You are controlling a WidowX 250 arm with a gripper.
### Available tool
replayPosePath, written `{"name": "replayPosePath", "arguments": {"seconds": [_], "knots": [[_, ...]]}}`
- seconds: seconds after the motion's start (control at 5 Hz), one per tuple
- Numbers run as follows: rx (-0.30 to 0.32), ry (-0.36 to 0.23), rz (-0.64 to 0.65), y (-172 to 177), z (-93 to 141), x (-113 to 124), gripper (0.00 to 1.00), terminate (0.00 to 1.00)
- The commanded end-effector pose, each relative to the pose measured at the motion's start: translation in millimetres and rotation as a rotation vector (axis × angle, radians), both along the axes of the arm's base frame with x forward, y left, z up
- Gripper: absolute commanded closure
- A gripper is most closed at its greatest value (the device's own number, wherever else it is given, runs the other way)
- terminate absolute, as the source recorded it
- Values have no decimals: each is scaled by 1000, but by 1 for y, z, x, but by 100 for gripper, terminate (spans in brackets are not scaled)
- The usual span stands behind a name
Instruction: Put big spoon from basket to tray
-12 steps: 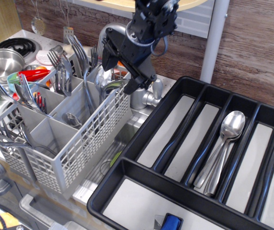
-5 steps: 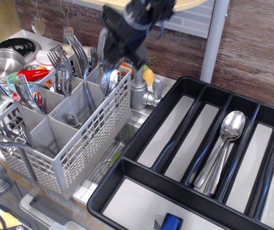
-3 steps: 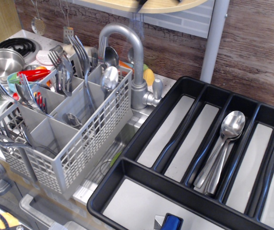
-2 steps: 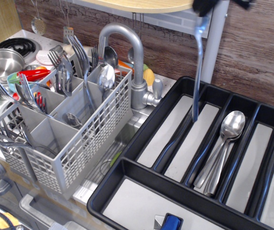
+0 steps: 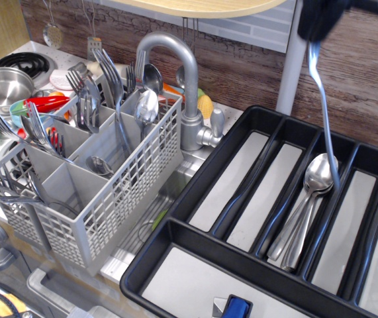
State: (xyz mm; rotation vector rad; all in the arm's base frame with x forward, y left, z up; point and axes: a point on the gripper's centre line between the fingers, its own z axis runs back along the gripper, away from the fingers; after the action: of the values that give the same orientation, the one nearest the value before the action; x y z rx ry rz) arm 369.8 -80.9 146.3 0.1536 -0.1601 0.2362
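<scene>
My gripper (image 5: 316, 34) is a dark blur at the top right edge, shut on the big spoon (image 5: 324, 112). The spoon hangs almost upright from it, its slim handle pointing down. The lower tip reaches just over the tray compartment that holds several steel spoons (image 5: 308, 202). The black tray (image 5: 175, 228) with pale grey lined compartments fills the right half. The light grey lattice basket (image 5: 109, 199) stands at the left, with forks (image 5: 86, 99) and more spoons (image 5: 147, 106) upright in its compartments.
A steel faucet (image 5: 182, 73) arches between basket and tray. A pot (image 5: 3, 83), stove coil and coloured utensils lie at the far left. A white post (image 5: 293, 59) stands behind the tray. A blue object (image 5: 238, 308) sits at the tray's front edge.
The gripper closed on a spoon at the basket, lifted it out past the faucet, and carried it right. It now hangs over the tray's spoon compartment.
</scene>
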Motion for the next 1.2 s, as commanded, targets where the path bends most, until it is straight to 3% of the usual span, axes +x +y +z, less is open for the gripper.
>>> {"name": "replayPosePath", "arguments": {"seconds": [0.0,0.2,0.4,0.6,0.8,1.0], "knots": [[-13,-63,13,-2,-1,-8,100,0],[89,-27,-43,2,-23,-9,100,0],[198,60,-78,9,-32,-10,100,0],[180,95,-72,14,-47,-16,100,0],[126,70,-47,12,-63,-23,100,0],[38,-23,3,7,-75,-26,100,0]]}}
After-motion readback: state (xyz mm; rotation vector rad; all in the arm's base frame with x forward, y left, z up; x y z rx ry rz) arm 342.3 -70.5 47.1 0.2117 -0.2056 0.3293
